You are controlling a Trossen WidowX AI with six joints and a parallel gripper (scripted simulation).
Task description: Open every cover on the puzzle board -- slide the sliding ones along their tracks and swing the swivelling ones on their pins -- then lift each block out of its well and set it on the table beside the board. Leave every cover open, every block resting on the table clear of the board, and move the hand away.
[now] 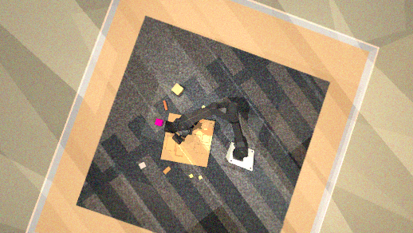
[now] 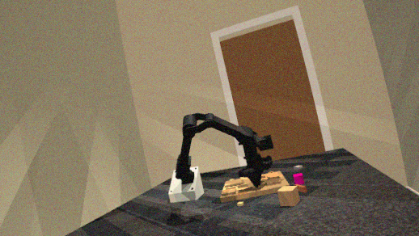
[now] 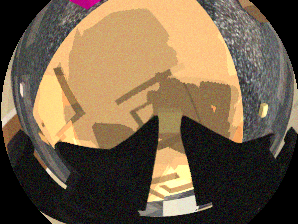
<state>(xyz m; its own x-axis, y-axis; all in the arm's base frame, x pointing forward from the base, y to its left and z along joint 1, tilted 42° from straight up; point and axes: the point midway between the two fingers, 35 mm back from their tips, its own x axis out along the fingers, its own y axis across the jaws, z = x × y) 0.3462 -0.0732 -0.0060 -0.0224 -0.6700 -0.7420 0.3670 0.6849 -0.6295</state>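
From above, the puzzle board (image 1: 199, 155) (image 2: 231, 197) (image 3: 200, 30) lies on the dark table top (image 1: 255, 195) (image 2: 344, 194), to the left of the white base (image 1: 249, 166) (image 2: 178, 198) that carries the black arm (image 1: 199, 113) (image 2: 224, 124). The arm bends over the board, and its gripper (image 1: 185, 131) (image 2: 257, 184) (image 3: 169, 120) points down at the board's far left part. The fingers are only a little apart, closed on a small yellowish piece (image 3: 170, 121) that shows between their tips. Whether that piece is a block or the knob of a cover cannot be told, nor whether it is raised at all.

Several loose things rest on the table around the board. A magenta block (image 1: 159, 122) (image 2: 298, 179) (image 3: 86, 3) sits just beside the left edge, toward the far end. Farther off, an orange-red bar (image 1: 165, 105) (image 2: 302, 188) lies near it, and a larger tan cube (image 1: 177, 88) (image 2: 287, 196) stands beyond. A small yellow disc (image 1: 203, 106) (image 2: 240, 204) is just past the far edge. On the near side lie an orange block (image 1: 167, 170) and two little yellow pieces (image 1: 190, 175), with a pale pink block (image 1: 142, 165) out to the near left. Grooves and darker shapes mark the board, but shadow and the arm hide too much to tell which covers are open.
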